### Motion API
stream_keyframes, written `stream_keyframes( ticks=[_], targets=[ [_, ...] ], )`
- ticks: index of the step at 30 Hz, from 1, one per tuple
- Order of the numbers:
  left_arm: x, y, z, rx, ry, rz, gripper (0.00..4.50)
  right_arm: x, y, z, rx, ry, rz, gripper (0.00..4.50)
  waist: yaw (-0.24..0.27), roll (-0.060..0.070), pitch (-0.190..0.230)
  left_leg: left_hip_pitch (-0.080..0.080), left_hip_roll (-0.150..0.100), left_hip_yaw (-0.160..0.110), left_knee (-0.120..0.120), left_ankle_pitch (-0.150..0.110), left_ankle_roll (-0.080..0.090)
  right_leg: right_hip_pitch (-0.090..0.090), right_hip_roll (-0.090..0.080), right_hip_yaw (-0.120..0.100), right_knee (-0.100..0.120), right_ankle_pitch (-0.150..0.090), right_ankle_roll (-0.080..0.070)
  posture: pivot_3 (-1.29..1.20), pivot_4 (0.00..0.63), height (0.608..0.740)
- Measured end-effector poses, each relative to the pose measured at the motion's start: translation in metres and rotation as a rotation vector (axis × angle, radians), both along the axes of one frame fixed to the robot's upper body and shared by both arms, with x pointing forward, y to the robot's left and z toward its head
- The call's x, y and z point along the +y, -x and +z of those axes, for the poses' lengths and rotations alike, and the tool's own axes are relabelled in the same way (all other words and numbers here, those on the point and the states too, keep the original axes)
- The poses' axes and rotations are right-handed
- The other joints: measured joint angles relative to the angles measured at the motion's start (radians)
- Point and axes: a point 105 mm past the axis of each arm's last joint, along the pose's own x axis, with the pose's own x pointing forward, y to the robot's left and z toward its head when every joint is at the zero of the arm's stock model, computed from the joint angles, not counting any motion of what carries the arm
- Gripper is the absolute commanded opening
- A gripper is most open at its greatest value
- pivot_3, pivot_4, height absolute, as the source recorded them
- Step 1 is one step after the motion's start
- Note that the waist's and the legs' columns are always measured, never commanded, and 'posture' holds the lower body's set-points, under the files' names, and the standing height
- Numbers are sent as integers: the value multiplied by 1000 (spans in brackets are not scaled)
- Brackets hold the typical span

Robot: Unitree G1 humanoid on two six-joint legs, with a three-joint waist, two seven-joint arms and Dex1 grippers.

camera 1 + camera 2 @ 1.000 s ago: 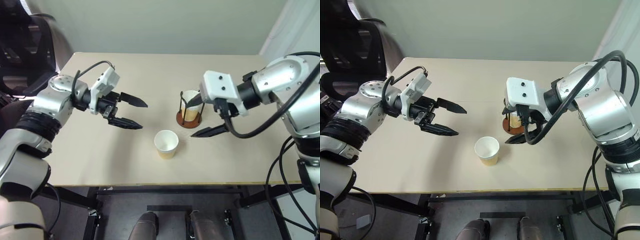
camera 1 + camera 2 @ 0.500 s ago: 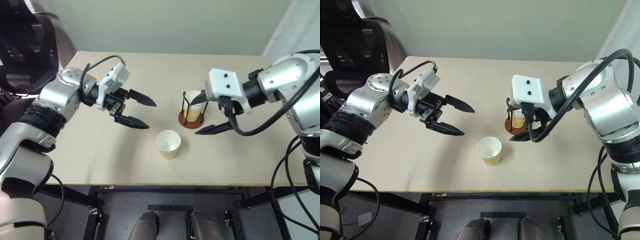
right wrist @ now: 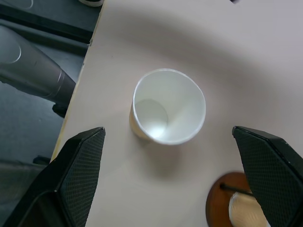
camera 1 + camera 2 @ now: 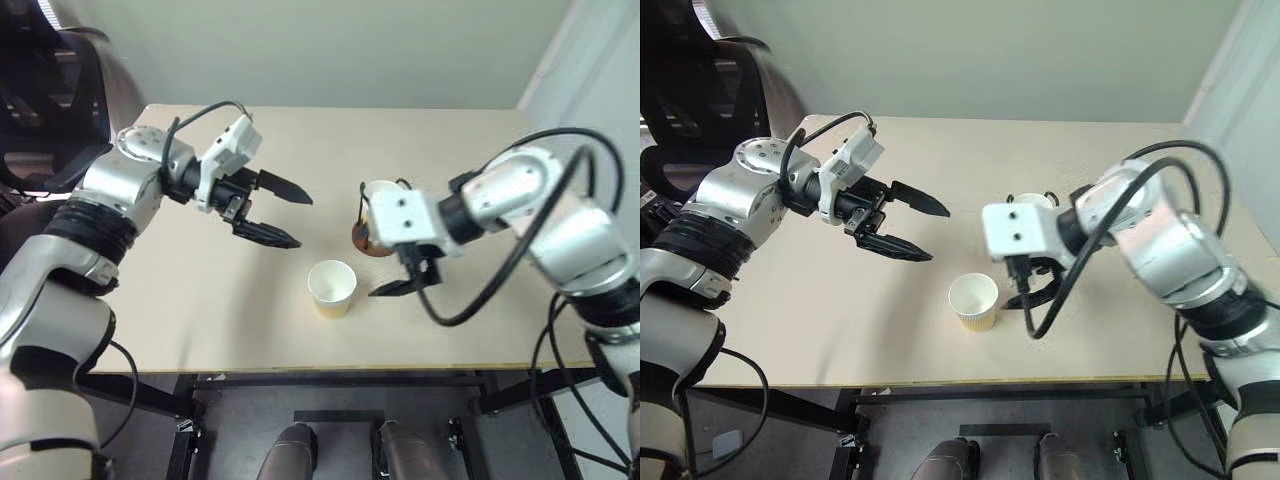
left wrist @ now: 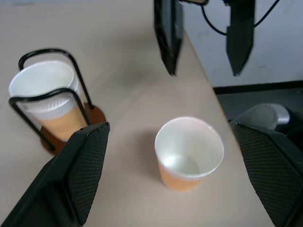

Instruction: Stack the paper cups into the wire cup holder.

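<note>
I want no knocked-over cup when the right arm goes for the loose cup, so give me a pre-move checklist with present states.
1. Right gripper open: ok.
2. Loose paper cup upright on the table, mouth up: ok.
3. Cup empty inside: ok.
4. Wire cup holder upright, cups already nested in it: ok.
5. Left gripper open and apart from the cup: ok.
6. Room left in the holder for another cup: cannot tell.
</note>
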Motion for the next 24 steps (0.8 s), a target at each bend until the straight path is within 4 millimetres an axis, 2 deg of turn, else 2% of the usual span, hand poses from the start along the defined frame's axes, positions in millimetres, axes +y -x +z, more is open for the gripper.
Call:
stream_keyframes(
  ticks=[6,9,12,20,24],
  targets=[
    [23,0,-9,6,2,65,4500,18,-5,3,-32,-44,26,4366,0,0,0,-1,0,0,0,0,0,-1,0,0,-1,0,-1,0,150,740],
    [31,2,-19,38,-6,91,4500,22,-4,-2,-32,-26,45,4366,3,0,0,-2,0,0,0,0,0,-2,0,-1,-1,-1,-1,0,150,740],
    [36,2,-18,33,-11,105,4500,21,-1,-13,-2,-1,60,4366,7,-1,-1,-2,-1,0,0,0,0,-1,-1,-1,-1,0,-1,0,150,740],
    [36,2,-16,33,0,106,4500,22,-6,-29,-32,72,83,4366,3,-1,-1,-1,0,0,0,0,0,-1,-1,0,0,0,-2,0,150,740],
    [30,8,-11,34,22,66,4500,23,-8,-33,-59,91,101,4366,2,-1,-1,-2,-1,0,0,0,0,-1,-1,0,0,0,-2,0,150,740]
  ],
)
